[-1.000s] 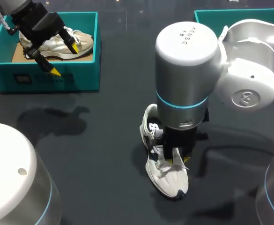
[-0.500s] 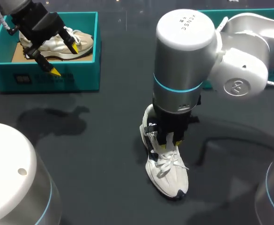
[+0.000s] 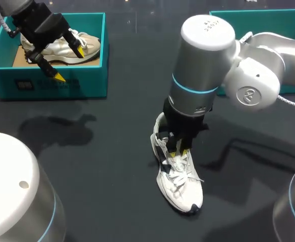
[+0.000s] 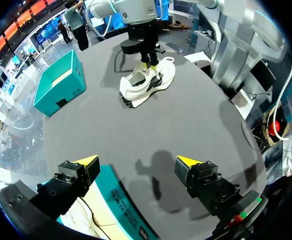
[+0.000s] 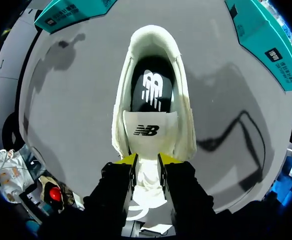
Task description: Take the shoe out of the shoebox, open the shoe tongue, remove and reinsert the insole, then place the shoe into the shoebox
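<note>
A white shoe lies on the dark table near the middle, toe toward me. My right gripper stands over its laces. In the right wrist view the right gripper is shut on the base of the white tongue, and the dark insole shows in the shoe's mouth beyond. My left gripper hangs open over the front wall of the teal shoebox, which holds a beige shoe. Seen from the left wrist, the left gripper holds nothing and the white shoe lies far ahead.
A second teal box stands at the back right, behind my right arm, and also appears as the teal box in the left wrist view. Dark tabletop lies between the two arms.
My right gripper has moved along the shoe from the laces toward its mouth and its fingers have narrowed on the tongue. The left arm has not moved.
</note>
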`<state>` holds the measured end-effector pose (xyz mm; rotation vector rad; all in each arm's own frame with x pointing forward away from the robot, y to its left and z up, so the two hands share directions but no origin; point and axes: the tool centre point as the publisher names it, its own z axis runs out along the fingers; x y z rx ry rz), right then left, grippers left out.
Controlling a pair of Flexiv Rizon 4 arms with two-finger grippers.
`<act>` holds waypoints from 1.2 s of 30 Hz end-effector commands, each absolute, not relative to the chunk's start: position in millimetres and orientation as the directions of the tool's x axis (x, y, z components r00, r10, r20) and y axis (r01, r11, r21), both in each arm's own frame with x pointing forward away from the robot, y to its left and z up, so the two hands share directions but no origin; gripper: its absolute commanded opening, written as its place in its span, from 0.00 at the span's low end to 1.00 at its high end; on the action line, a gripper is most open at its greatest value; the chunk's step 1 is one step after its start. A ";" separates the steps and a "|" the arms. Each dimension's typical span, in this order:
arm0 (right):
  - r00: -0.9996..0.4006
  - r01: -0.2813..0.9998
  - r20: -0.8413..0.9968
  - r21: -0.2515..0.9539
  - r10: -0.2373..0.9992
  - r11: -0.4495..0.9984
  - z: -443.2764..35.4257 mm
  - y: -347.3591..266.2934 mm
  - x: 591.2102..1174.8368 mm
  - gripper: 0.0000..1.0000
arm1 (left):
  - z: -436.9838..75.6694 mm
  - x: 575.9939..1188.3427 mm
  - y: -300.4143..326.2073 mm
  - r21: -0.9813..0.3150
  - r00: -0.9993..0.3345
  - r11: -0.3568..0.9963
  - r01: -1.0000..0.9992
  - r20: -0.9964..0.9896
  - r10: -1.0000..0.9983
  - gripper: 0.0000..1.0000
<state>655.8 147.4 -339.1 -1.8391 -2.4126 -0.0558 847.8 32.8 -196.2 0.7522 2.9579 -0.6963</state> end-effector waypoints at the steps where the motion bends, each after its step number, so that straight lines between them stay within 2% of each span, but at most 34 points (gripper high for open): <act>1: -0.270 0.963 0.061 -0.004 0.961 0.271 -321.9 150.2 646.5 0.26 | -195.8 847.4 33.4 -0.415 -0.884 0.787 0.457 -0.117 0.452 1.00; 12: -0.335 0.942 0.094 0.031 0.937 0.334 -336.9 149.9 676.8 0.27 | -195.8 847.4 33.4 -0.415 -0.884 0.787 0.457 -0.117 0.452 1.00; 18: -0.366 0.930 0.124 0.008 0.922 0.368 -347.4 151.6 690.5 0.26 | -195.8 847.4 33.4 -0.415 -0.884 0.787 0.457 -0.117 0.452 1.00; 24: -0.405 0.914 0.078 0.043 0.911 0.403 -323.7 155.4 690.6 0.28 | -195.8 847.4 33.4 -0.415 -0.884 0.787 0.457 -0.117 0.452 1.00; 30: -0.470 0.880 -0.002 0.080 0.883 0.469 -291.0 158.1 686.9 0.36 | -195.8 847.4 33.4 -0.415 -0.884 0.787 0.457 -0.117 0.452 1.00; 33: -0.560 0.823 -0.027 0.096 0.828 0.559 -276.7 157.4 687.9 0.38 | -195.8 847.4 33.4 -0.415 -0.884 0.787 0.457 -0.117 0.452 1.00; 36: -0.702 0.701 -0.056 0.128 0.710 0.702 -264.3 158.1 687.5 0.40 | -195.8 847.4 33.4 -0.415 -0.884 0.787 0.457 -0.117 0.452 1.00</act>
